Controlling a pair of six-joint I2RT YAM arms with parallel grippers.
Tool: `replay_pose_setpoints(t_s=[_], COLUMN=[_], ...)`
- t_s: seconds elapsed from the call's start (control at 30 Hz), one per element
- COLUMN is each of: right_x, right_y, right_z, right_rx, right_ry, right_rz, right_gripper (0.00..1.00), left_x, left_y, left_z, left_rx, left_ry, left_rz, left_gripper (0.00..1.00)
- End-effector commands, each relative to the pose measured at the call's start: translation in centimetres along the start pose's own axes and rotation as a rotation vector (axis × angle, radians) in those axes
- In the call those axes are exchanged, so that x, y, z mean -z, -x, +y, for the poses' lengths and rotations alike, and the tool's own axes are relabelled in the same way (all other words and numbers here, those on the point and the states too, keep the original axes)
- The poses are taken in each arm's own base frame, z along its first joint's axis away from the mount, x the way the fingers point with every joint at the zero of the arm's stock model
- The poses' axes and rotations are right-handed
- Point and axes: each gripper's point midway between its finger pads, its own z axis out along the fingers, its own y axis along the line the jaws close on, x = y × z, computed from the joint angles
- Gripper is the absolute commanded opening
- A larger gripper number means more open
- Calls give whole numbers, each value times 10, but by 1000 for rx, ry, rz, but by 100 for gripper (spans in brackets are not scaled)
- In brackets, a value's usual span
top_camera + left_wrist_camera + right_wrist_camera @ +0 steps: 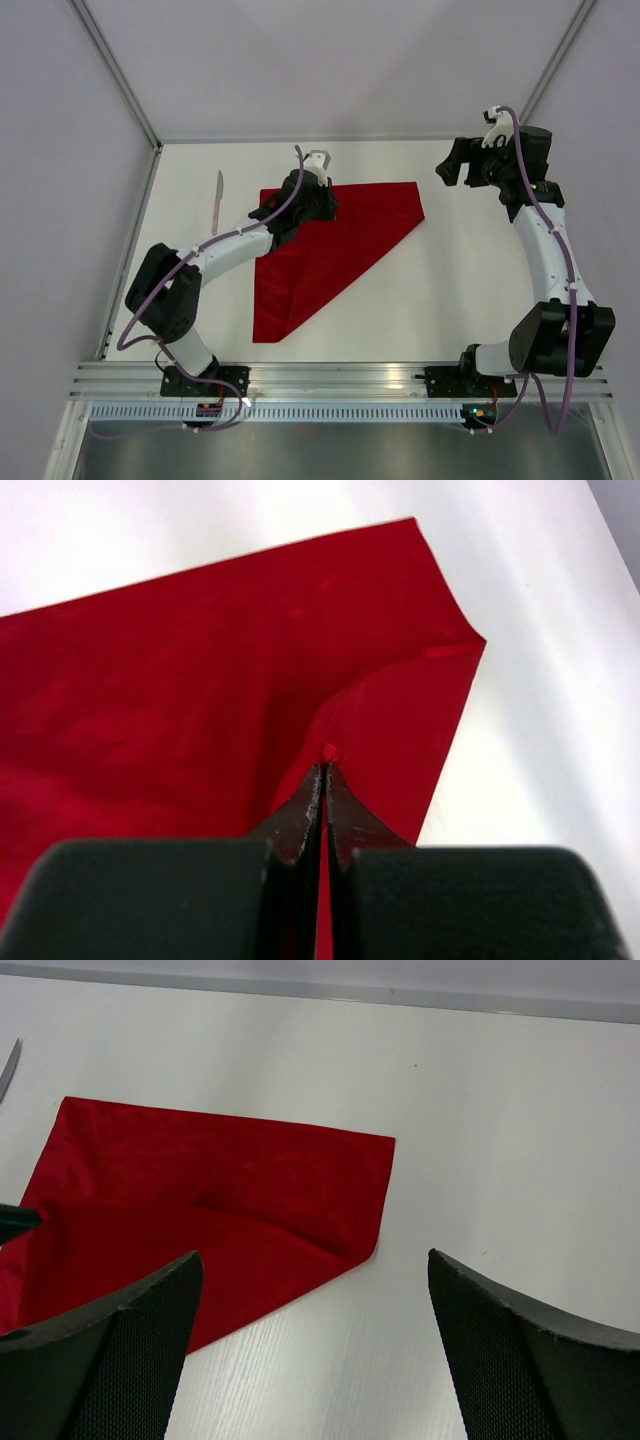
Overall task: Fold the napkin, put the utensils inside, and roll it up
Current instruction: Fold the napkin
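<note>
The red napkin (335, 245) lies mid-table, folded over diagonally into a rough triangle. My left gripper (322, 205) is shut on a corner of the napkin (330, 751) and holds that corner over the cloth's upper part. The napkin also shows in the right wrist view (210, 1210). My right gripper (452, 170) is open and empty, raised to the right of the napkin and apart from it. A knife (217, 201) lies on the table left of the napkin; its tip shows in the right wrist view (8, 1068). I see no other utensils.
The white table (480, 280) is bounded by a metal frame rail (130, 250) on the left and pale walls behind. The arm bases stand on the near rail (340, 375).
</note>
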Motion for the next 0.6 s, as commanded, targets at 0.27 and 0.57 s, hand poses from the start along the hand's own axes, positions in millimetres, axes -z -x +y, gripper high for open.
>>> replay_pose_setpoints(t_s=[0.27,0.57], right_x=[-3,-4], right_y=[-4,-8], right_z=[6,5], right_rx=[-1,-6], right_ry=[47,52], right_rz=[22,35], right_gripper=[98,98], left_x=[0,1], left_y=[25,24], left_z=[71,97], left_rx=[142,178], left_ry=[22,74], left_rz=[-13,-15], left_gripper=[2,2])
